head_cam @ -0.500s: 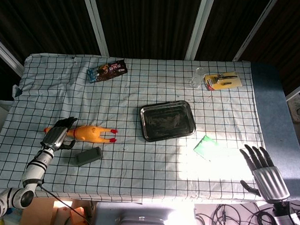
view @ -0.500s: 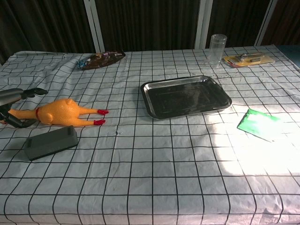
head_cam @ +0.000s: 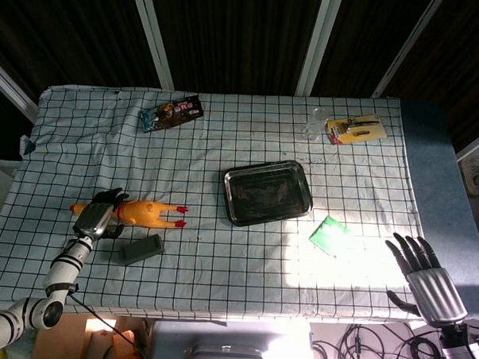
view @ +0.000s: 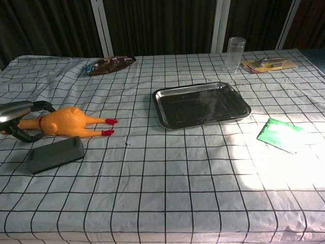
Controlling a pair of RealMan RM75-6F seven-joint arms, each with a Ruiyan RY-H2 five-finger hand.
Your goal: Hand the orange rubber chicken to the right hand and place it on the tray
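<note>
We see the orange rubber chicken (view: 66, 123) lying on the checked cloth well left of the tray (view: 167, 121), head toward our left hand (head_cam: 99, 215). That hand curls around the head end to start a pickup; the fingers are around the neck, still partly open. Our right hand (head_cam: 423, 271) waits near the right edge, empty and spread, ready to receive.

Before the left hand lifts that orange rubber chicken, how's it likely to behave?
The rubber chicken looks hollow and soft, so probably light and squashy. The fingers are around its thin neck end, so the plump body and loose red feet may sag. Lying on its rounded side, it could roll if nudged.
</note>
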